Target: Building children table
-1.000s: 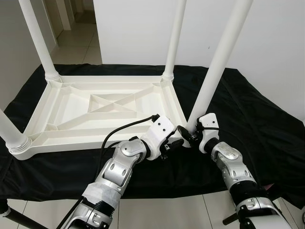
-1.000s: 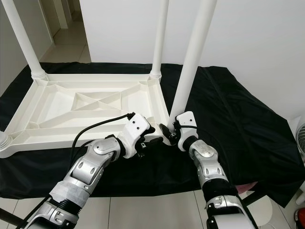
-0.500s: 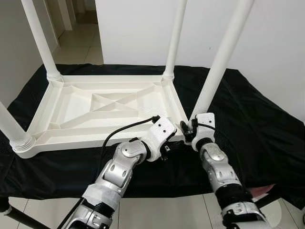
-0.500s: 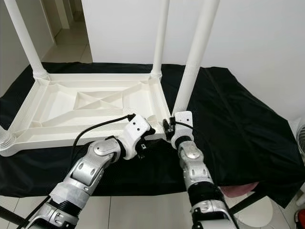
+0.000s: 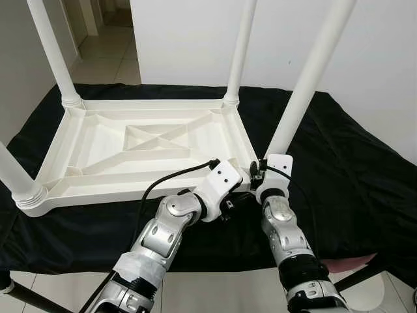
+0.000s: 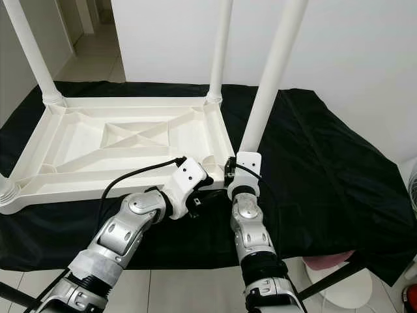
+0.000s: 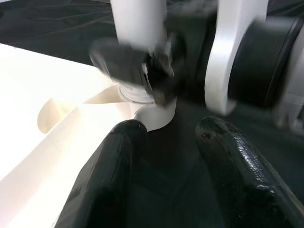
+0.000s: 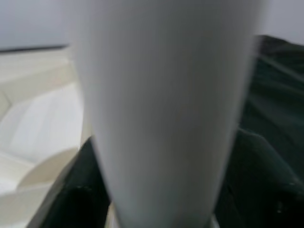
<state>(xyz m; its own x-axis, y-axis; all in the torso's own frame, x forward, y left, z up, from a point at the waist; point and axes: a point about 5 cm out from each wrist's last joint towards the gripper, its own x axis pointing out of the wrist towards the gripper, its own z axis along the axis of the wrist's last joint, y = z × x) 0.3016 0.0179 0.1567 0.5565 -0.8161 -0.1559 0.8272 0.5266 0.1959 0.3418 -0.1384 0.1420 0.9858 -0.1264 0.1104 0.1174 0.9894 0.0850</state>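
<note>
Left eye view shows the white tabletop [image 5: 140,147] lying upside down on a black cloth [image 5: 352,163], ribbed underside facing up, with legs standing at the two far corners and the near left corner. The fourth leg [image 5: 306,81] stands at the near right corner, its foot entering the corner socket [image 7: 142,102] and its shaft leaning slightly away from the tabletop. The right gripper [image 5: 260,177] sits at the base of this leg; the right wrist view looks straight along the white shaft, which sits between the two dark fingers, so the jaws appear closed around the leg. The left gripper [image 7: 166,156] is just beside the same corner, jaws narrowly apart and holding nothing, with one finger [image 7: 111,161] against the tabletop's corner edge. The step in hand is judged to be seating the last leg in its socket, so the task is near its end. The threaded end of the leg remains partly visible above the socket in the left wrist view, so the next move calls for bringing the shaft upright, then pressing or turning it home while the left gripper braces the corner against sliding on the cloth
</note>
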